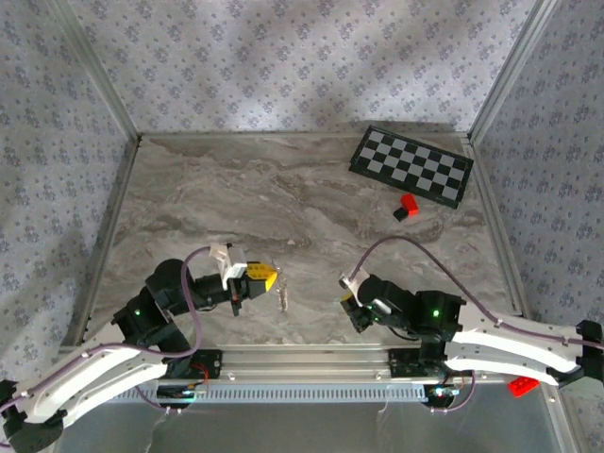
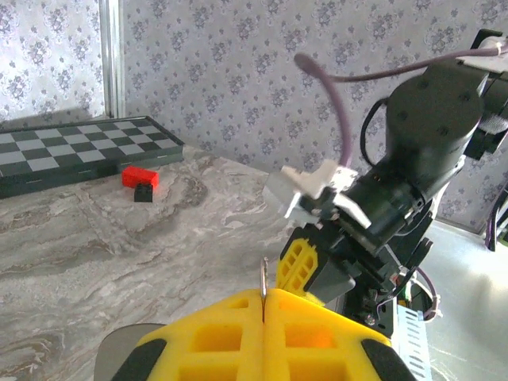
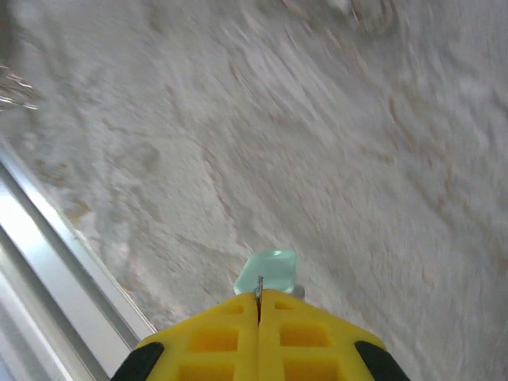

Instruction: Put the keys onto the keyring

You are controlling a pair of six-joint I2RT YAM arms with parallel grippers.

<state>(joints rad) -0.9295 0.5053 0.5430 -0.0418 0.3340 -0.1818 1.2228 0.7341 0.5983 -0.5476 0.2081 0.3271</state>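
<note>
The key point(image 3: 268, 268) shows its mint-green head just past the tips of the right gripper point(image 3: 259, 305), which is fully closed and seems to pinch its thin metal part, low over the table point(image 3: 357, 159). The keyring point(image 1: 280, 294) hangs as a short silvery chain from the left gripper point(image 1: 267, 276), also fully closed on it, its long axis roughly downward. The grippers face each other with a gap between, so the key probably must travel leftward to the chain.
</note>
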